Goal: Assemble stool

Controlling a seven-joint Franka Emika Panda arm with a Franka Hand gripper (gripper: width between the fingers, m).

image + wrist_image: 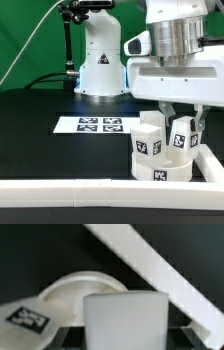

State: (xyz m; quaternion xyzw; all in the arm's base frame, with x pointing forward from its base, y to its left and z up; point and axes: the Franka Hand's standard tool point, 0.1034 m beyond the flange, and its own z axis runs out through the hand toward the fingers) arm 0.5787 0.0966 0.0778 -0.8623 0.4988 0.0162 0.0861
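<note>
The stool's seat disc (160, 160) sits near the corner of the white rail border (100, 190), at the exterior view's right, with short legs standing up from it. The gripper (183, 125) is directly above, its fingers (199, 122) down on either side of one leg (181, 137) (124, 318), apparently clamped on it. The wrist view shows that leg filling the foreground over the disc (75, 288). If the leg is slightly tilted, turning it could cross-thread or jam it, or drag the disc along the table (50, 110). The marker board (90, 125) lies apart.
</note>
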